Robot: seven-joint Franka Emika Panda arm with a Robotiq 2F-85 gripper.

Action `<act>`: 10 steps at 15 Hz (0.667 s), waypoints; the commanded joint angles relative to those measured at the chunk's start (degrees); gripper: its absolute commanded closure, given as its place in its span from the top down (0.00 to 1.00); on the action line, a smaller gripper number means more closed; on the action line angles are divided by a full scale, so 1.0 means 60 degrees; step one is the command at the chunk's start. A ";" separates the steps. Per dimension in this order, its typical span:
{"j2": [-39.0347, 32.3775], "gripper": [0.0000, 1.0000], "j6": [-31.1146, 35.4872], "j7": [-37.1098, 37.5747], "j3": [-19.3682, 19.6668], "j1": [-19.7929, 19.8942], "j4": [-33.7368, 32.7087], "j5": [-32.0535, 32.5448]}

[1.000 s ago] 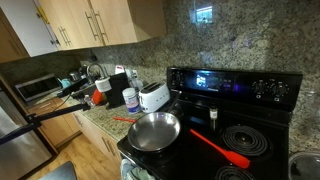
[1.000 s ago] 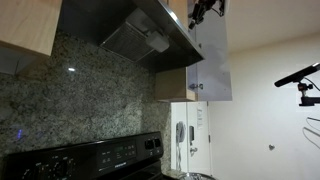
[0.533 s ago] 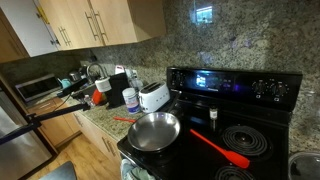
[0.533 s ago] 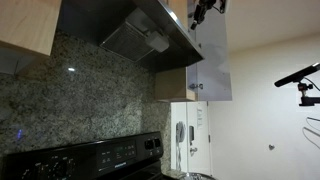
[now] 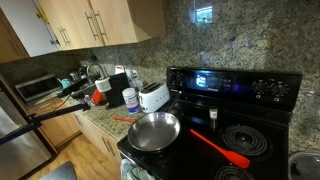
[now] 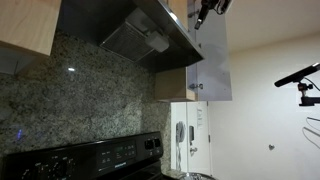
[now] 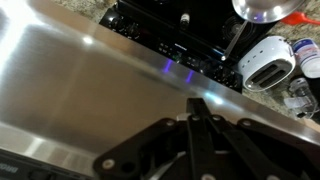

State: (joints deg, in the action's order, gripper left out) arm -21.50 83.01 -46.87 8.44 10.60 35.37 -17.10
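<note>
My gripper [image 7: 195, 108] is high above the stove, over the slanted stainless steel range hood [image 7: 90, 75], with its two fingers pressed together and nothing between them. In an exterior view the gripper [image 6: 206, 11] shows at the top, above the hood [image 6: 140, 30] and in front of a white cabinet [image 6: 212, 60]. Far below in the wrist view lie the black stove [image 7: 170, 30], a silver pan [image 7: 262, 8] and a white toaster [image 7: 266, 62].
In an exterior view a silver pan [image 5: 153, 130] and a red spatula [image 5: 220, 148] rest on the black stove [image 5: 235, 90]. A white toaster [image 5: 153, 96], jars and a coffee maker stand on the granite counter [image 5: 100, 122]. Wooden cabinets [image 5: 90, 22] hang above.
The gripper has shifted slightly to the right above the hood in the exterior view. Nothing else has moved.
</note>
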 commanded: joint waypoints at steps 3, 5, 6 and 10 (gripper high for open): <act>-0.0116 0.00 -0.1907 -0.1073 -0.0259 0.0466 -0.0577 -0.0598; -0.0001 0.01 -0.1517 -0.0826 -0.0108 0.0275 -0.0232 -0.0419; -0.0001 0.01 -0.1612 -0.0898 -0.0114 0.0297 -0.0256 -0.0434; -0.0007 0.01 -0.1653 -0.0942 -0.0128 0.0308 -0.0277 -0.0438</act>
State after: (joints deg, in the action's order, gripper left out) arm -21.54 73.09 -52.53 7.67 12.45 33.71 -19.73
